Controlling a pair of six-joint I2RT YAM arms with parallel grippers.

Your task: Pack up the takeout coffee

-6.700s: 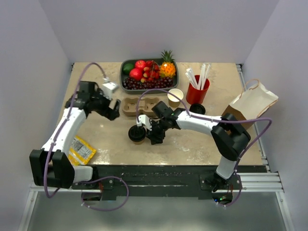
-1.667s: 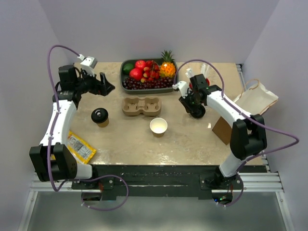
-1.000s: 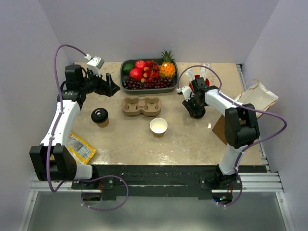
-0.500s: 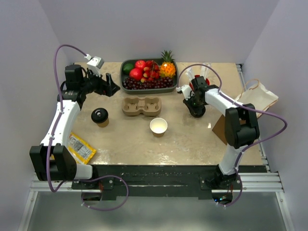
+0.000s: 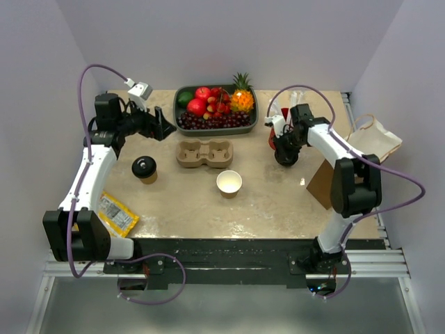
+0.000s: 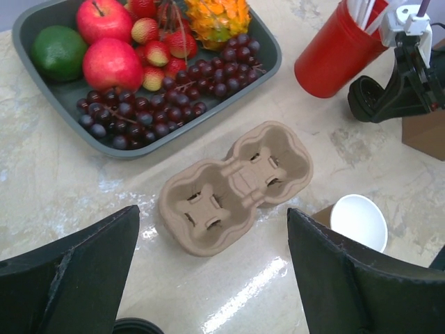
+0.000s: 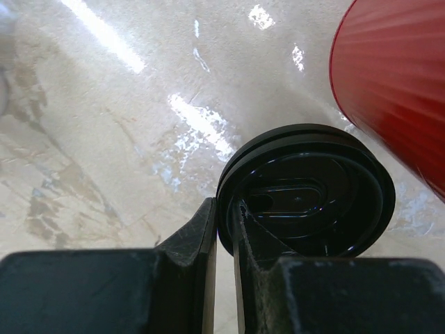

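Kraft-brown and capped in black, the lidded cup (image 5: 144, 167) stands on the worktop (image 5: 264, 202) to the left of the cardboard carrier (image 6: 233, 184), near it but apart. A second cup (image 5: 229, 182), open and cream-white inside, stands on the near side of the carrier, just off its right well. Well to the carrier's right, the right end effector (image 7: 224, 212) is clamped on the rim of a loose black lid (image 7: 306, 191), just beside the red cup (image 6: 334, 52) of straws. The left end effector (image 5: 163, 124) hovers behind and left of the carrier, fingers wide apart, holding nothing.
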